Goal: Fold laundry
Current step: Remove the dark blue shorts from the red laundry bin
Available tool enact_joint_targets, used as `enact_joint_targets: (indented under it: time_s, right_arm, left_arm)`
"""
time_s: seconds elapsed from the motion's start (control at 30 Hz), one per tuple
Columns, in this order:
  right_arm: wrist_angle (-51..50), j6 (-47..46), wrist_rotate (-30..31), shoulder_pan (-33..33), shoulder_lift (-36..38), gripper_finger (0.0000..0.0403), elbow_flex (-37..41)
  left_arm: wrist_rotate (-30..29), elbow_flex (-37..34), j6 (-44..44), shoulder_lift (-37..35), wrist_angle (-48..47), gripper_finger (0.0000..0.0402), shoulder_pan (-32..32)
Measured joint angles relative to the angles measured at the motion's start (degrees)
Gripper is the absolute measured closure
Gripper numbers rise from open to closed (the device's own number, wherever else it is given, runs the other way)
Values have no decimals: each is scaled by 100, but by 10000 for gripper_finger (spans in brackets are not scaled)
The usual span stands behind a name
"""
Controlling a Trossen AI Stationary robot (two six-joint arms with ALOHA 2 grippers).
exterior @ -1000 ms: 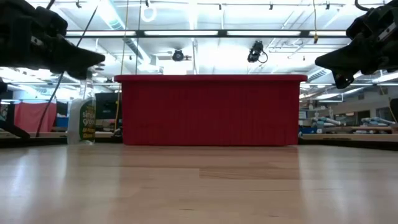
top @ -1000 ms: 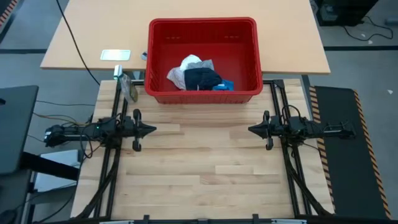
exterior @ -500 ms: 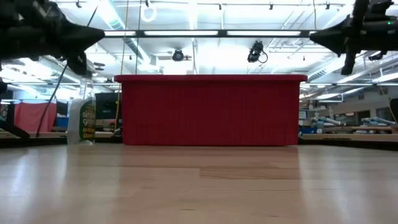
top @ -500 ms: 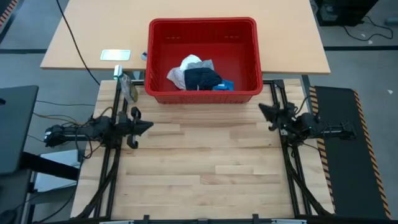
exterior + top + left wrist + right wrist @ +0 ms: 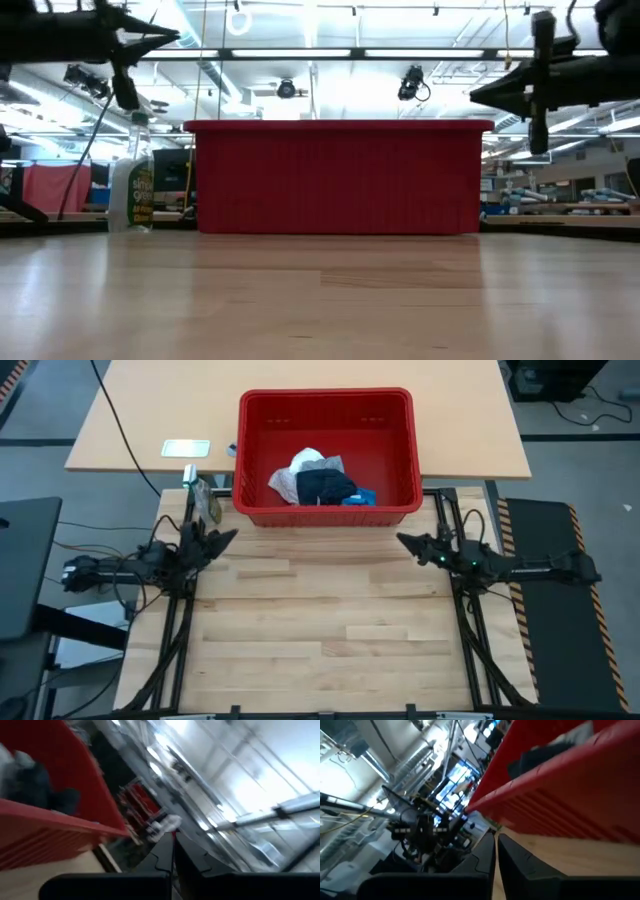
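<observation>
The laundry lies heaped on the floor of the red basket point(image 5: 325, 400), near its front wall: a white crinkly piece point(image 5: 305, 463), a grey piece point(image 5: 284, 482), a dark navy piece point(image 5: 326, 486) and a bit of blue point(image 5: 361, 498). My left gripper point(image 5: 232, 535) hovers shut off the basket's near left corner, high above the wooden table point(image 5: 320, 630). My right gripper point(image 5: 402, 541) hovers shut off the near right corner. In the low view the left gripper point(image 5: 175, 38) and the right gripper point(image 5: 476, 97) both stand above the basket's rim height. Neither holds anything.
A spray bottle point(image 5: 207, 501) stands just left of the basket, close to my left gripper. A small white flat object point(image 5: 186, 448) lies on the tan table point(image 5: 480, 420) behind. Bare wooden tabletop stretches between the arms and toward the near edge.
Both grippers have risen off their resting places and rolled about their own axes, staying shut. The left one has climbed and swung toward the far edge, toward the basket's left corner. The right one has also shifted toward the basket. The laundry has not moved.
</observation>
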State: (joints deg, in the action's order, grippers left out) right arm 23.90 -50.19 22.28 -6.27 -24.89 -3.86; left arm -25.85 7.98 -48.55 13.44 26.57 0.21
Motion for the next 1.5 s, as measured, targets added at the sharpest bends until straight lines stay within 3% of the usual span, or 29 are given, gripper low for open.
enact_joint_targets:
  time_s: [0.1, 0.23, 0.43, 0.53, 0.63, 0.73, 0.83, 1.07, 1.2, 1.33, 1.5]
  right_arm:
    - [94, 8, -235, -178, -619, 365, -401]
    - [92, 568, -606, -472, -1499, 364, -1204]
    - [-68, 1475, -924, -960, -2776, 364, -2587]
    - [-507, 1766, -1431, -1213, -3290, 364, -3306]
    - [-1267, 1952, -1788, -1395, -3759, 364, -3970]
    - [-2197, 2143, -1935, -1568, -4144, 364, -4546]
    - [-2845, 2197, -2070, -1824, -4464, 364, -4949]
    - [-3067, 1980, -2763, -2489, -5052, 356, -5333]
    - [-2921, 1768, -3011, -2821, -5369, 307, -5446]
    - [-2529, 1789, -3460, -3125, -5671, 224, -5556]
    - [-2504, 2325, -2949, -3334, -6073, 113, -5813]
  left_arm:
    - [-459, 436, -335, 572, 4, 383, 0]
    - [-557, 1087, -134, 1371, 26, 383, 0]
    - [98, 2131, 1302, 2437, -70, 383, 0]
    - [268, 2722, 1611, 2814, -809, 383, 33]
    - [274, 3335, 1619, 3115, -2210, 379, 281]
    - [299, 3868, 1595, 3404, -3425, 359, 678]
    - [718, 4239, 1664, 3631, -4056, 324, 1114]
    - [1725, 4475, 2171, 4027, -4754, 240, 2127]
    - [2330, 4475, 2449, 4332, -4791, 220, 2647]
    - [2938, 4480, 2489, 4681, -4796, 219, 2997]
    - [2982, 4482, 2891, 5171, -4697, 218, 3260]
